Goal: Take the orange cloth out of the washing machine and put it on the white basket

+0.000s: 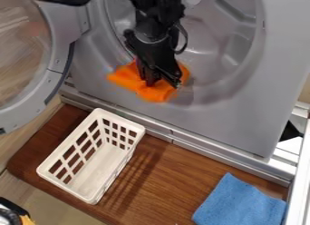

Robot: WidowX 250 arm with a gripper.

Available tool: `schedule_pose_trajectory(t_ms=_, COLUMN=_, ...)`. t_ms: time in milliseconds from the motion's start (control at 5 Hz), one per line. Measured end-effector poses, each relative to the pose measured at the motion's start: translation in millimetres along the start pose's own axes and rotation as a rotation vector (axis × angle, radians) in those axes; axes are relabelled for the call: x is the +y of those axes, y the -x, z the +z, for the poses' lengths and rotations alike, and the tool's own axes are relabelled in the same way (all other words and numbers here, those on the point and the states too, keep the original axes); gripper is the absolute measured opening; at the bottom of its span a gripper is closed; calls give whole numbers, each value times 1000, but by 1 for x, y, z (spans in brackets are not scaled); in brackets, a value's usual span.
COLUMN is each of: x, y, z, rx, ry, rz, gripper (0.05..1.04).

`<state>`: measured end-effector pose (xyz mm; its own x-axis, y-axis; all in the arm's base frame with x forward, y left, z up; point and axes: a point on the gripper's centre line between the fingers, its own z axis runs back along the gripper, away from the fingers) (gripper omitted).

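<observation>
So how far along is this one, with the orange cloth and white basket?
Done: the washing machine door stands open. Under way: the gripper is down at the orange cloth, by the drum opening's lower rim; whether it has a grip, I can't tell. Left: get the cloth clear and into the white basket, which doesn't hold it yet.

Seemingly overhead light casts shadows beside the basket (97, 167).
</observation>
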<state>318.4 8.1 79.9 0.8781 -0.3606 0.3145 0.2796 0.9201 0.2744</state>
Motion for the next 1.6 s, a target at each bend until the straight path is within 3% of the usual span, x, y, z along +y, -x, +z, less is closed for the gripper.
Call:
schedule_pose_trajectory(t_ms=200, x=-7, y=22, z=5, rx=3, ry=7, rz=-21, gripper=51)
schedule_pose_trajectory(t_ms=600, x=-13, y=71, z=-9, rx=69, ry=-2, rz=-4, gripper=51)
schedule_pose_trajectory(t_ms=1000, x=5, y=97, z=-15, rx=99, ry=-30, rz=52, gripper=51)
schedule_pose_trajectory(t_ms=1400, x=2, y=122, z=-52, rx=188, ry=6, rz=95, gripper=51)
schedule_pose_trajectory(t_ms=1600, x=-11, y=123, z=-65, rx=200, ry=26, rz=61, gripper=51)
